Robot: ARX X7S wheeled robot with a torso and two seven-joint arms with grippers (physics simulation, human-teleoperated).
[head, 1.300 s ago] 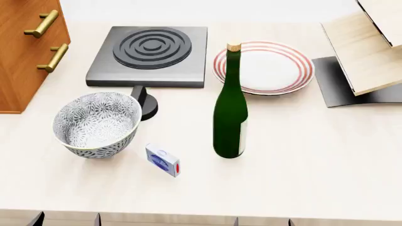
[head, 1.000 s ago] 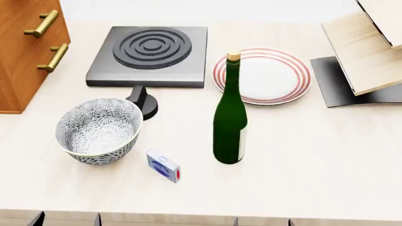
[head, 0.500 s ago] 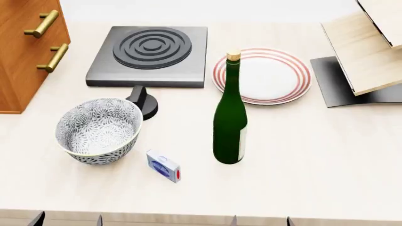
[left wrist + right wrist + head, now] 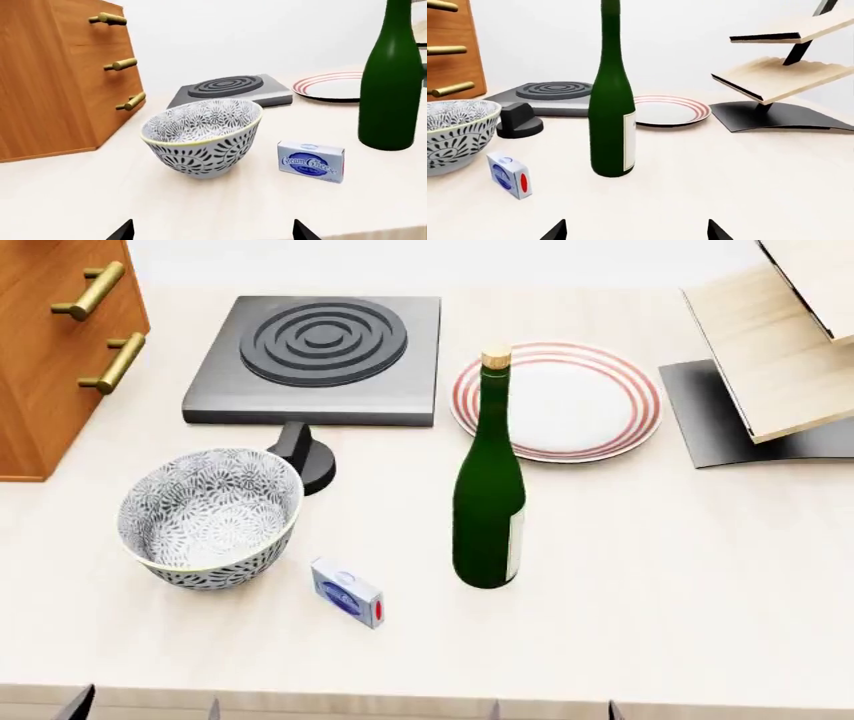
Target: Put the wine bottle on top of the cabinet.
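**A:** What sits at the far left?

**B:** The large orange-brown wooden cabinet (image 4: 54, 350) with brass bar handles, standing on the pale wooden table (image 4: 667, 570). Its top is out of the head view.

**A:** And beside it?

**B:** A dark grey square hotplate with concentric black rings (image 4: 318, 358), with a round black knob (image 4: 304, 455) at its near edge. Nearer the robot stands a white ceramic bowl with a dark leaf pattern (image 4: 207, 515). Just right of the bowl lies a small white and blue cream cheese box (image 4: 347, 592), apart from it.

**A:** Where is the bottle?

**B:** The tall dark green glass wine bottle (image 4: 489, 480) with a tan cork stands upright on the table near the middle, right of the box, well apart from the cabinet. Nothing touches it. Behind it lies a white round plate with red rim stripes (image 4: 574, 400).

**A:** And at the right?

**B:** A pale light-wood tiered rack on a black base (image 4: 774, 360).

**A:** The grippers?

**B:** Both are low at the table's near edge. Only the dark fingertips show. The left gripper (image 4: 210, 232) faces the bowl, spread wide, empty. The right gripper (image 4: 635, 231) faces the bottle, also spread wide, grasping nothing.
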